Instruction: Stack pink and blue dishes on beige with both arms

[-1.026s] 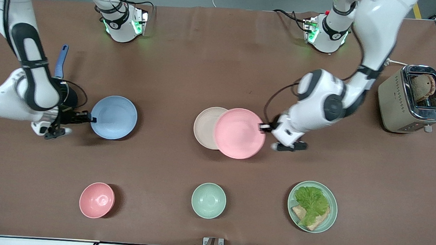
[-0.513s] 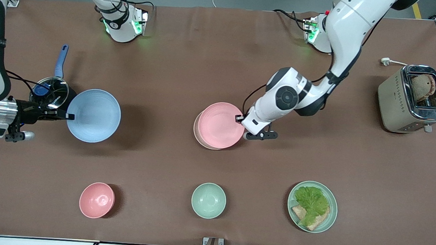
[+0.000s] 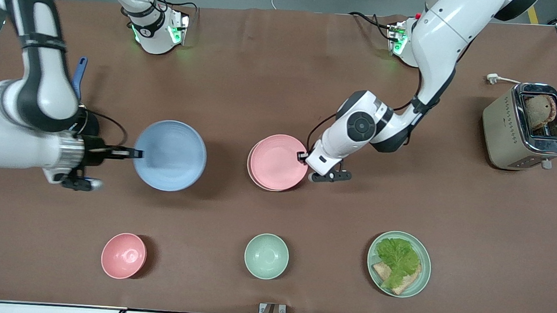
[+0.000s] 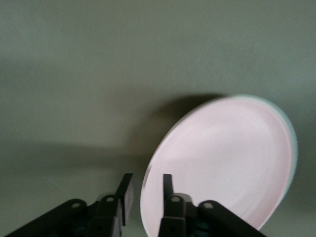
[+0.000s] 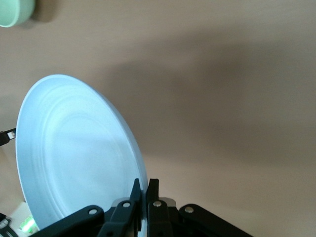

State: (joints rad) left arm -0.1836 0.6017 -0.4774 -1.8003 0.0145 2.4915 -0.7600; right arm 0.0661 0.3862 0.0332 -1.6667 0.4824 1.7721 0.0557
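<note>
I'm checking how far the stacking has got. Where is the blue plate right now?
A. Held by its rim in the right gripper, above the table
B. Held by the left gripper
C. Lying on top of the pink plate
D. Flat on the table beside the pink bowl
A: the right gripper pinches the blue plate by its rim, its shadow on the table below, apart from the pink plate.

The brown table (image 3: 283,79) carries a beige plate (image 3: 249,167) at its centre, with a mint-green bowl (image 3: 266,256), a pink bowl (image 3: 124,256) and a mint-green food plate (image 3: 399,264) nearer the front camera, plus a toaster (image 3: 527,126) toward the left arm's end.
</note>
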